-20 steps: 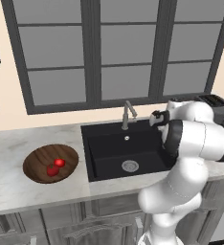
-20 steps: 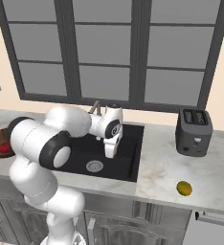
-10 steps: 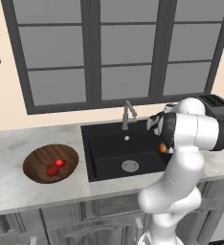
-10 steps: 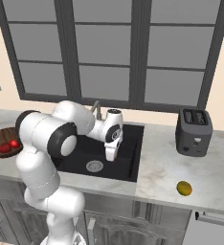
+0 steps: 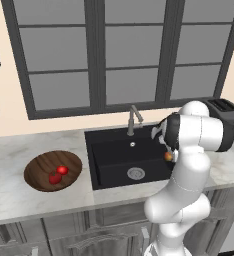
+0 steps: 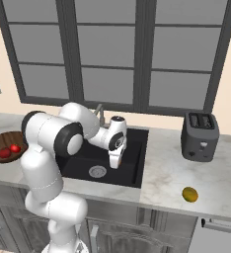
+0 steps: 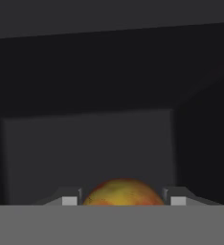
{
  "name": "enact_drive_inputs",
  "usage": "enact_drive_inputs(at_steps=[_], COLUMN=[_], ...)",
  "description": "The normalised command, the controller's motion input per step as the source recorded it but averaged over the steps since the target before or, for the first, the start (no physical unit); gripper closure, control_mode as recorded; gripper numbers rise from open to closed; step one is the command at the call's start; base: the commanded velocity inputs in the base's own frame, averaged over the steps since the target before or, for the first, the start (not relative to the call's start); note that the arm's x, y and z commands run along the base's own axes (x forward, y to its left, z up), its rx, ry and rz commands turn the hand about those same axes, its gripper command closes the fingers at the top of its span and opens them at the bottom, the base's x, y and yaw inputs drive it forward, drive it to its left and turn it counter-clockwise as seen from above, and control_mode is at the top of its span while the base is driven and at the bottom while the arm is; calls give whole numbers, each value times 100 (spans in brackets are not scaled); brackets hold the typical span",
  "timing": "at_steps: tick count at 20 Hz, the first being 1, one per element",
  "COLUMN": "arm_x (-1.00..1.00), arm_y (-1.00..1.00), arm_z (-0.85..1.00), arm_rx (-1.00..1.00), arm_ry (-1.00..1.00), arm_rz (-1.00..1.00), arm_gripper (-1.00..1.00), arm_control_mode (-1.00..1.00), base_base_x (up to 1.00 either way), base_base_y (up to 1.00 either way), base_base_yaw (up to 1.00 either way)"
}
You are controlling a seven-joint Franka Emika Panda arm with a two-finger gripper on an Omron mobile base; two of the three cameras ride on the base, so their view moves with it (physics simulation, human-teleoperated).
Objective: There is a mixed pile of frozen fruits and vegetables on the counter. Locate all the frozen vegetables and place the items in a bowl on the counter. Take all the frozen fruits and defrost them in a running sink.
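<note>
Two red pieces [image 5: 58,174] fill the bowl [image 5: 39,167]; pincer [image 7: 123,202] clamps orange fruit [image 7: 122,193] over sink [image 5: 109,150].

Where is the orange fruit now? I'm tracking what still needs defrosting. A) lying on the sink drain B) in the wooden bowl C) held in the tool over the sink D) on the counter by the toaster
C: the tool is closed on the orange fruit above the black sink.

Black sink [image 5: 114,155] basin lies open; faucet [image 5: 134,119] stands behind.
</note>
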Motion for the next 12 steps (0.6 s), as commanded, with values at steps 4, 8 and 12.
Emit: enact_drive_inputs(at_steps=[4,8,12], arm_x=[14,14,13], arm_y=[0,0,0], arm_z=[-22,-21,-21], arm_rx=[0,0,0], arm_ry=[-2,-2,-2], arm_rz=[0,0,0], arm_gripper=[100,100,100], arm_control_mode=[-100,-100,-100], base_base_x=[0,0,0], base_base_y=[0,0,0], base_base_yaw=[0,0,0])
